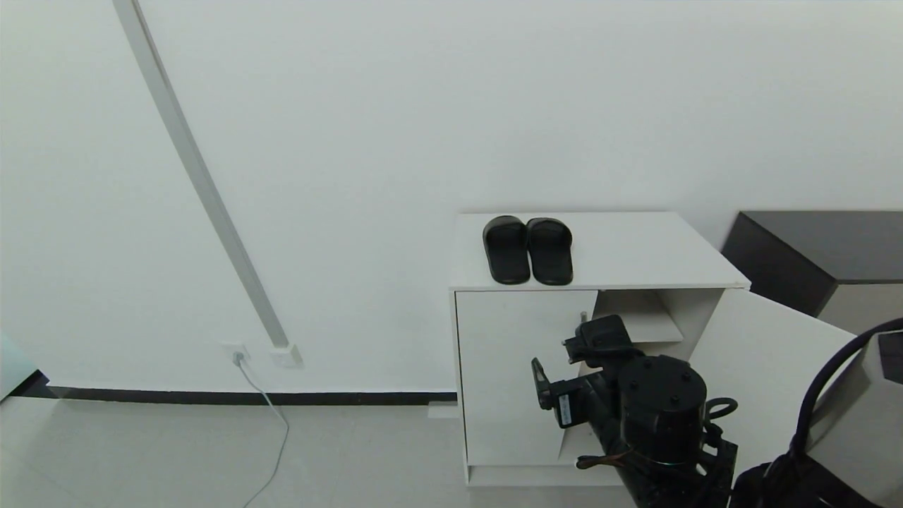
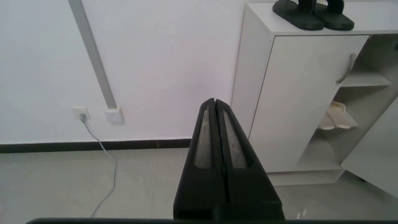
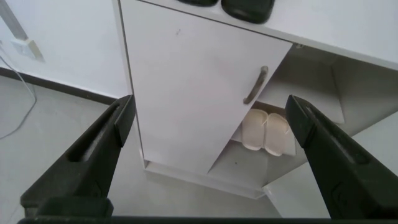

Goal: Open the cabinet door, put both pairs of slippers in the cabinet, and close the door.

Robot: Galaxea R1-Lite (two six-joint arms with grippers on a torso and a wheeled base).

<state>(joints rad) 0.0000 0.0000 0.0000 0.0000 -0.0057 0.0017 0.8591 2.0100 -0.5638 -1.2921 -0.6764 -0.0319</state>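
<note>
Our right pincer [image 3: 209, 106] hangs wide open before the white cabinet [image 1: 635, 247], whose right door [image 1: 765, 367] stands open and left door [image 1: 515, 381] shut. Our left pincer [image 2: 215, 107] is closed on nothing. Black slippers [image 1: 528, 250] sit on the cabinet top; cream slippers [image 3: 266, 129] lie on a shelf inside.

No legible text, label, number or sign anywhere.

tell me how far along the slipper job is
Done: the cabinet door is open and the white slippers sit on a shelf inside. In hand: nothing; the right claw is open, empty. Left: the black slippers on the cabinet top, then closing.
</note>
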